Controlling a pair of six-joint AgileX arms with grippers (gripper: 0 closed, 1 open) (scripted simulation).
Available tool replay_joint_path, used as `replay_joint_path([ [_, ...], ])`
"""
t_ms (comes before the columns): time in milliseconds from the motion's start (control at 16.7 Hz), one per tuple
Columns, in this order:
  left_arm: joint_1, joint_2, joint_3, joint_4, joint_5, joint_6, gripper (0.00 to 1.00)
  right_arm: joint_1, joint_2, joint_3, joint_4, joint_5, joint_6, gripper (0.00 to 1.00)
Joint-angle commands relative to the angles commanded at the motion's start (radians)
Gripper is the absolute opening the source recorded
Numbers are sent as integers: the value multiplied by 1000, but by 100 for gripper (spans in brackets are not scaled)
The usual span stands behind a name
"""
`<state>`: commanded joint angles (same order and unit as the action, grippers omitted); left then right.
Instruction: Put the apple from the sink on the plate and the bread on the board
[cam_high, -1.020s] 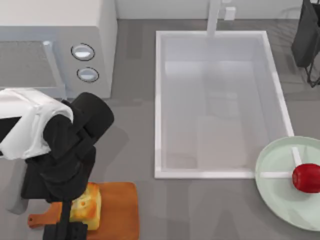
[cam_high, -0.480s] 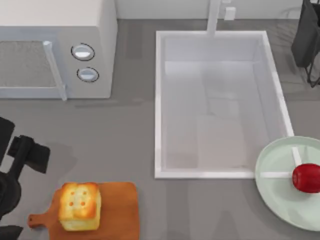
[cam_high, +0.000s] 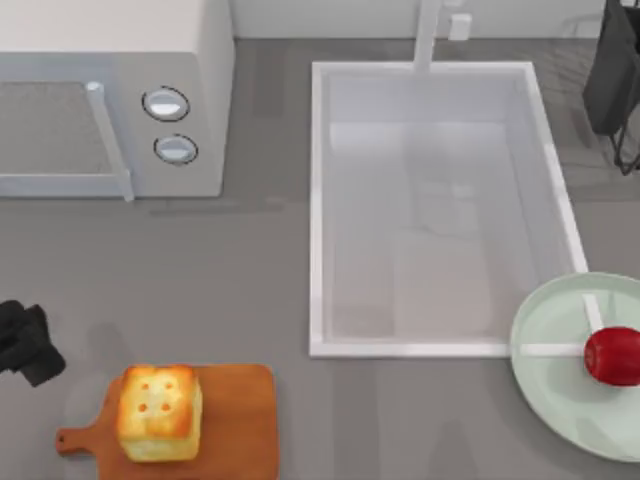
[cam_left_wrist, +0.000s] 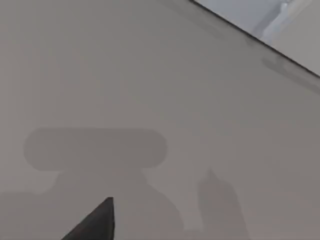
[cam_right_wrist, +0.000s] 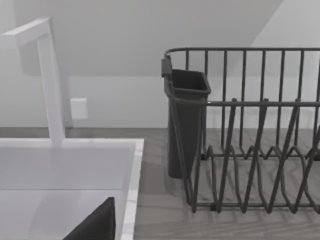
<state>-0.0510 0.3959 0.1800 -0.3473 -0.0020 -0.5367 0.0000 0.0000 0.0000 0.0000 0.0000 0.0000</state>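
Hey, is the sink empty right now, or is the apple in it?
Empty: the sink shows bare white floor, and the apple sits on the plate beside it.

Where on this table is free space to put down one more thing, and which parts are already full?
Free: the grey table between the microwave, the sink and the board; also the sink's bare floor. Crowded: the board's left half under the bread, and the plate with the apple.
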Motion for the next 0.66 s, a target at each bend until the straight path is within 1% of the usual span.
replay_joint_path([
  [180,36,-195,-90,153,3,271,100,0,0,0,0,0,0,100],
  [300,48,-293,-135,241,3,399,100,0,0,0,0,0,0,100],
  [480,52,-380,-173,329,2,513,100,0,0,0,0,0,0,100],
  [660,51,-396,-180,347,2,537,100,0,0,0,0,0,0,100],
])
